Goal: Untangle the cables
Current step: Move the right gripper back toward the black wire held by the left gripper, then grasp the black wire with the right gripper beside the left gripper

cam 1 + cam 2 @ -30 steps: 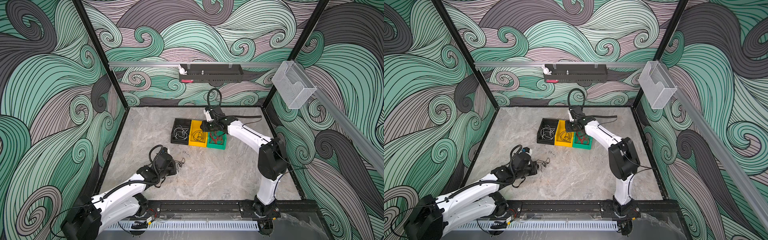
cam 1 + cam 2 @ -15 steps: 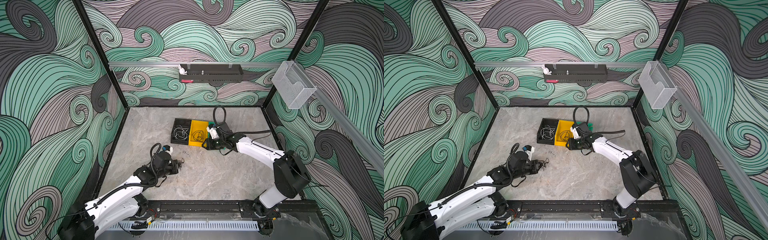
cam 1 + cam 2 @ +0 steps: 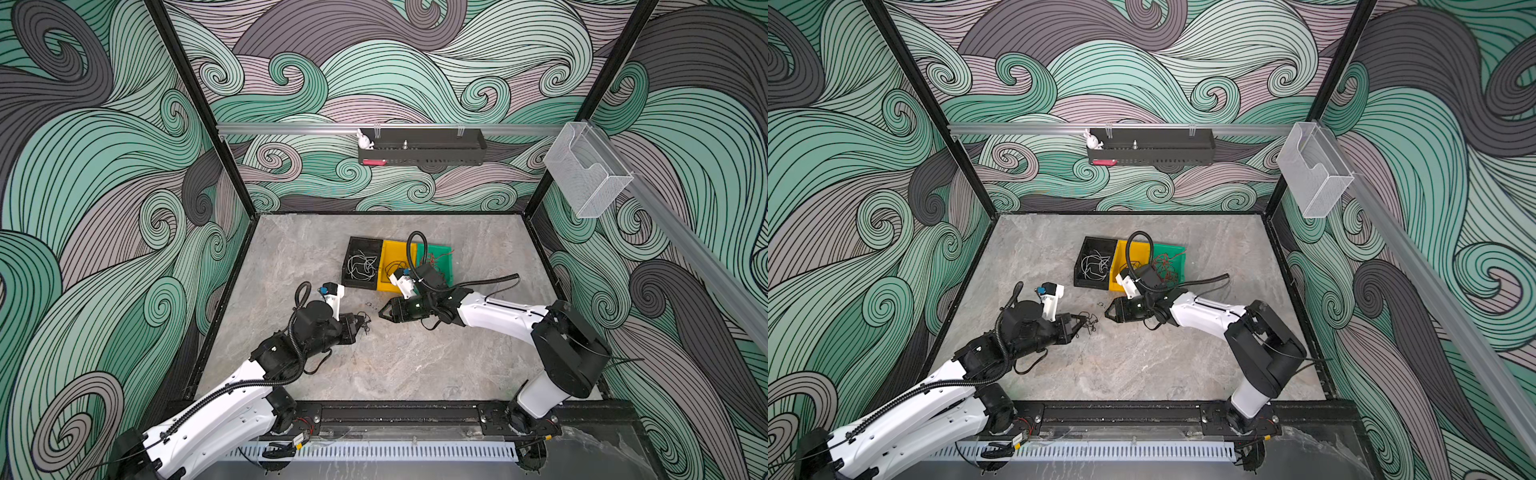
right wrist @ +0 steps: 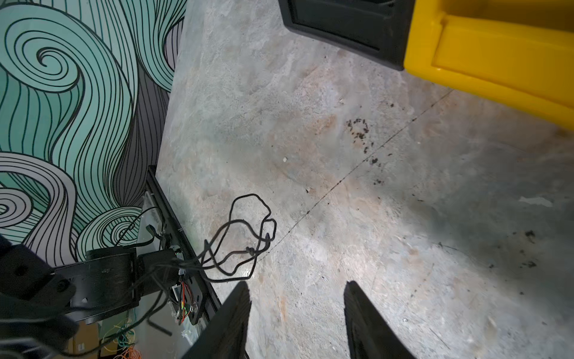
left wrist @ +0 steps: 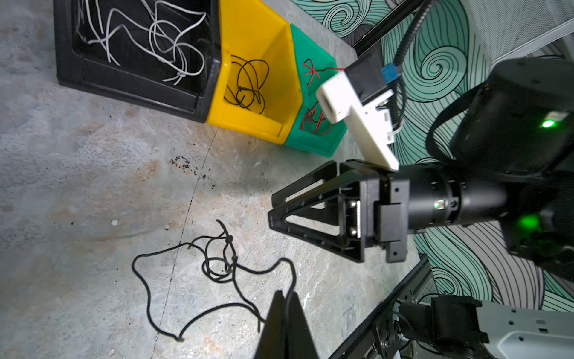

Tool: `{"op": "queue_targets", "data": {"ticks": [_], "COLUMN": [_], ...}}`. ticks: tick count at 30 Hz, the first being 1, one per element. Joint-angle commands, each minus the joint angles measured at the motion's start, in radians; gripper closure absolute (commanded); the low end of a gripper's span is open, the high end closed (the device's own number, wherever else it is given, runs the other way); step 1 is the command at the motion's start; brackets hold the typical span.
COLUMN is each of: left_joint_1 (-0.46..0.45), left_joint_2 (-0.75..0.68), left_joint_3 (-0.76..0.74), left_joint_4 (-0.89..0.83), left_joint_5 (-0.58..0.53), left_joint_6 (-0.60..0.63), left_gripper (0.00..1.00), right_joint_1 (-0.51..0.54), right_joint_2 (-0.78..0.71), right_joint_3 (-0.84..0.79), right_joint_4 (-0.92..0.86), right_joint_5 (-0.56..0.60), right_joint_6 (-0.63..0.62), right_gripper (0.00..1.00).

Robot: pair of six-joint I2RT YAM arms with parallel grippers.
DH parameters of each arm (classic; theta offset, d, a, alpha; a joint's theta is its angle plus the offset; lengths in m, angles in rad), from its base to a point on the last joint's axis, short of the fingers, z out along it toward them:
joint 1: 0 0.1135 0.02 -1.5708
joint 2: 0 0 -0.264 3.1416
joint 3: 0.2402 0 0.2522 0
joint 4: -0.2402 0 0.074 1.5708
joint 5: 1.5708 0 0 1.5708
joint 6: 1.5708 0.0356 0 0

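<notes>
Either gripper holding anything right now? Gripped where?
The left gripper is shut on the black cable, pinching one strand at the edge of its tangle. The right gripper is open and holds nothing.

Robot lab test cell: swirl-printed wall panels in black frame posts, two white arms bolted to a front rail, marbled worktop.

Top views look down from high; close wrist views share the black cable
</notes>
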Motion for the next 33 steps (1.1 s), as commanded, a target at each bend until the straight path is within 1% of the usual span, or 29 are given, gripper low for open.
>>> {"op": "queue_targets", "data": {"ticks": [1,5,8,12,14,15,17,19,21,23,28,33], "left_joint_1": [-0.005,-0.005,-0.007,-0.006,-0.007,-0.007,-0.007,-0.007,-0.007,-0.007,-0.006,-0.006], "left_joint_2": [-0.024,-0.027,-0.021,-0.023,-0.029,-0.034,-0.045,-0.057,-0.072,-0.081,-0.098,-0.111], "left_joint_3": [0.036,0.039,0.047,0.057,0.061,0.063,0.065,0.064,0.063,0.062,0.062,0.062], "left_joint_4": [-0.037,-0.028,-0.023,-0.019,-0.02,-0.02,-0.023,-0.023,-0.021,-0.014,-0.007,-0.026], "left_joint_5": [-0.021,-0.021,-0.014,-0.009,-0.008,-0.007,-0.006,-0.008,-0.014,-0.02,-0.047,-0.11], "left_joint_6": [-0.014,-0.014,-0.015,-0.016,-0.018,-0.02,-0.024,-0.029,-0.034,-0.035,-0.044,-0.073], "left_gripper": [0.98,0.98,0.98,0.98,0.98,0.98,0.98,0.98,0.98,0.98,0.98,0.98], "right_joint_1": [0.022,0.052,0.074,0.103,0.107,0.107,0.107,0.107,0.107,0.107,0.106,0.107], "right_joint_2": [0.025,0.048,0.074,0.119,0.144,0.153,0.161,0.166,0.166,0.158,0.109,0.026], "right_joint_3": [-0.014,-0.016,0.003,0.044,0.052,0.052,0.051,0.05,0.048,0.045,0.033,0.0], "right_joint_4": [0.076,0.141,0.171,0.171,0.178,0.186,0.187,0.184,0.174,0.159,0.096,0.016], "right_joint_5": [-0.037,-0.063,-0.077,-0.067,-0.06,-0.055,-0.046,-0.044,-0.039,-0.028,0.01,0.065], "right_joint_6": [0.032,0.064,0.081,0.083,0.091,0.099,0.104,0.101,0.095,0.087,0.032,-0.048], "right_gripper": [0.43,0.33,0.33,0.33,0.36,0.4,0.5,0.55,0.67,0.74,0.75,0.73]}}
